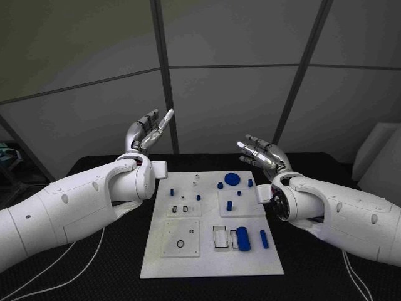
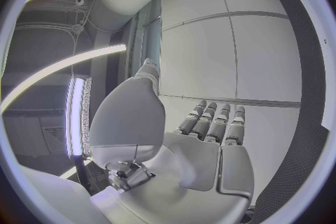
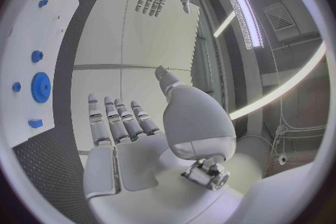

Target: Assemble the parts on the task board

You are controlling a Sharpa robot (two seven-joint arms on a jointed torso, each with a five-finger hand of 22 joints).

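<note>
Flanking the task board [image 1: 210, 260], left hand [image 1: 149, 132] and right hand [image 1: 262, 153] hover empty.

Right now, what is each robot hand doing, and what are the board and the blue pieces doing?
left hand: raised above the table, fingers spread, holding nothing.
right hand: raised, fingers spread, holding nothing.
task board: lying flat on the black table, untouched.
big blue round part: resting on the board's far side.
long blue part: lying on the board, near side.

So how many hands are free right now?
2: left hand above the task board's far left side, right hand above its far right side, both empty.
</note>
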